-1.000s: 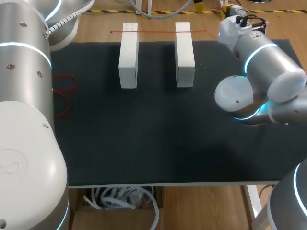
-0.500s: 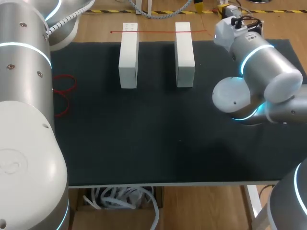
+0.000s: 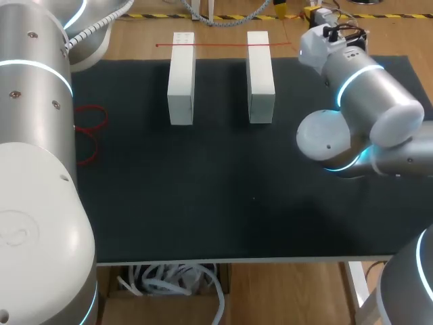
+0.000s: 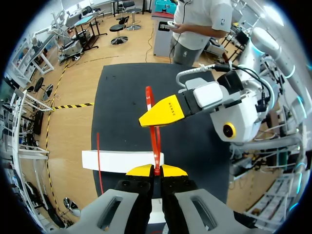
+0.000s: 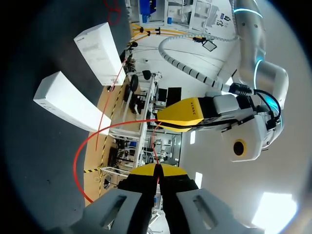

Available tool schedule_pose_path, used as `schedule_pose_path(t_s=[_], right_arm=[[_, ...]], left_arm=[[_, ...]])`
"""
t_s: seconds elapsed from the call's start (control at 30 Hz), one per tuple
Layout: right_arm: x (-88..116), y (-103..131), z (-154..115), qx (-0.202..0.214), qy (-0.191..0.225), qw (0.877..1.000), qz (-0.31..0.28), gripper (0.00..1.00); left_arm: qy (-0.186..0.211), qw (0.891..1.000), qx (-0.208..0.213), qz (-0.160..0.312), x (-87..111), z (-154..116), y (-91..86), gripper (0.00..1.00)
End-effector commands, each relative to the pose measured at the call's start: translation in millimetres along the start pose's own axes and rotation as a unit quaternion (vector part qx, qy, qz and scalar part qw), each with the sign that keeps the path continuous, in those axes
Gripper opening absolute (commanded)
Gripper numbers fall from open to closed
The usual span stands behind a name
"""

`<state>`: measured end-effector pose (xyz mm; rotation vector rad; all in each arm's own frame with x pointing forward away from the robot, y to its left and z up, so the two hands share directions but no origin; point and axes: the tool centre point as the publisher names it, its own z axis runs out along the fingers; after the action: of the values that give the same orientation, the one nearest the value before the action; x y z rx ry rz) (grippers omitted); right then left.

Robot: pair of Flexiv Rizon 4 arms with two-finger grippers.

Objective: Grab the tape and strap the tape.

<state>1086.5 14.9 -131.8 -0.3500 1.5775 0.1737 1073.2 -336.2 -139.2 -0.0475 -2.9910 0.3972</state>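
Since the red tape point(image 4: 156, 146) is clenched both by the fingers of the left gripper point(image 4: 156, 169) and by those of the right gripper point(image 5: 156, 168), the grabbing is judged as done and the strapping as the step in hand. One stretch of the tape is seen across the far ends of the two white blocks point(image 3: 180, 81) on the counter point(image 3: 223, 203). Next, the tape probably must be drawn tight around both blocks, with neither grip loosened.
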Motion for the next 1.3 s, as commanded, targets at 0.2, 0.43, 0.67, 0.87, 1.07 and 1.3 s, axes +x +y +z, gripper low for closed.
schedule_pose_path(t_s=[0.2, 0.43, 0.67, 0.87, 1.07, 1.3], right_arm=[[-4, 3, 0, 0.004, -0.005, 1.000, 0.000, 0.00], [-5, 1, -1, 0.006, -0.011, 1.000, 0.002, 0.00], [-7, -4, -2, 0.012, -0.020, 1.000, 0.003, 0.00], [-9, -5, -1, 0.014, -0.026, 1.000, 0.006, 0.00], [-9, -8, -2, 0.016, -0.028, 0.999, 0.008, 0.00], [-6, -9, -2, 0.014, -0.024, 1.000, 0.011, 0.00]], left_arm=[[0.002, 1.000, -0.003, -0.001, -1.2, -1, -1.5, 0.00], [0.002, 1.000, -0.003, -0.001, -1.2, -1, -1.5, 0.00], [0.002, 1.000, -0.003, -0.001, -1.2, -1, -1.5, 0.00], [0.002, 1.000, -0.003, -0.001, -1.2, -1, -1.5, 0.00], [0.002, 1.000, -0.003, -0.001, -1.2, -1, -1.5, 0.00], [0.002, 1.000, -0.003, -0.001, -1.2, -1, -1.5, 0.00]])
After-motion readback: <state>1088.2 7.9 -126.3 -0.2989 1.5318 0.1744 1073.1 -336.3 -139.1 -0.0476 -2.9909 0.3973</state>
